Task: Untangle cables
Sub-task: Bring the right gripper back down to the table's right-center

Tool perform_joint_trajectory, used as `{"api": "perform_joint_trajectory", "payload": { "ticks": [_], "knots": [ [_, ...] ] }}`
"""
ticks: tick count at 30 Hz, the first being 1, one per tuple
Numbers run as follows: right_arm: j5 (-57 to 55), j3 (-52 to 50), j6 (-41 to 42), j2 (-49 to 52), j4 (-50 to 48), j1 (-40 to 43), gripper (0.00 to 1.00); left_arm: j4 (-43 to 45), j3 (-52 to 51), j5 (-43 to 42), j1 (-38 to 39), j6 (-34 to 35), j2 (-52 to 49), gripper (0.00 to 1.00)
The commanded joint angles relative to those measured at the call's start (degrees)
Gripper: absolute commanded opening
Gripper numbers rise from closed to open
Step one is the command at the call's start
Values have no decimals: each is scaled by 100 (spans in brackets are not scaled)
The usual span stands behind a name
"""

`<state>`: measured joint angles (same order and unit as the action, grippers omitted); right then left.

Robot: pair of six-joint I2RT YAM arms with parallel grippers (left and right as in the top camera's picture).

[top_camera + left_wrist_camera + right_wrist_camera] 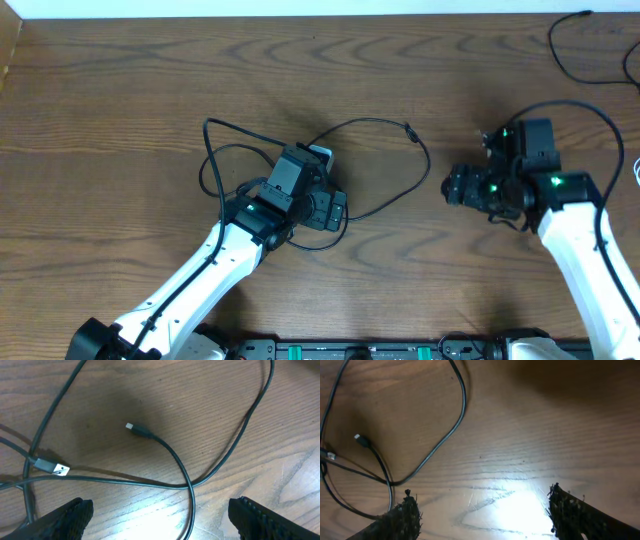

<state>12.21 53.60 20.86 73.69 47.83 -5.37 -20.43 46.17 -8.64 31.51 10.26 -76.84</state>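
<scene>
Thin black cables (385, 123) lie in a loose tangle at the middle of the wooden table. One strand ends in a small plug (408, 130). My left gripper (322, 185) hovers over the tangle. In the left wrist view it stands open (160, 521), and one strand (191, 510) runs down between its fingers without being gripped. Ahead of it lie a small plug (129, 426) and a flat metal plug (54, 467) where strands cross. My right gripper (460, 186) sits to the right of the loop, open (482, 516), over bare wood. The cable loop (454, 427) lies to its upper left.
Another thin black cord (560, 50) curves at the table's far right corner, and a white cord (636, 172) shows at the right edge. The thicker black arm cable (600, 125) arches over the right arm. The table's far edge (300, 17) runs along the top.
</scene>
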Motion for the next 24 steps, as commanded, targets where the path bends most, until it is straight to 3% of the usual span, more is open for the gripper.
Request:
{"api": "perform_joint_trajectory", "payload": {
  "ticks": [1,9,24],
  "knots": [
    [-26,-162,188,-466,-98,17,81,-9,-20,35,-31,-52,-52,93],
    [-173,-505,533,-1027,-162,17,81,-11,-20,37,-31,-55,-52,93],
    [-166,-874,785,-1058,-326,15,81,-9,-20,35,-31,-55,-52,93]
  ]
}}
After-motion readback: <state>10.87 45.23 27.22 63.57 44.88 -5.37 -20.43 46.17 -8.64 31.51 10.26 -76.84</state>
